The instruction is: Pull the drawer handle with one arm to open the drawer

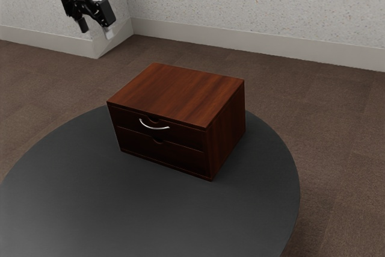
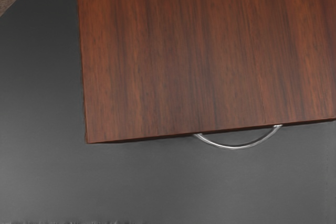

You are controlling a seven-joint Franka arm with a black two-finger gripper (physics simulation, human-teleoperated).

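Table (image 1: 60,209) lay nearest you, then the wooden cabinet (image 1: 180,91) on it, its upper drawer (image 1: 186,132) flush with the front, curved silver handle (image 1: 154,126) untouched, and farthest back, high at the exterior view's left, your gripper (image 1: 95,23) hung spread open, gripping nothing.

Free room in frt of handle (image 1: 154,127), over tabletop (image 1: 78,209)
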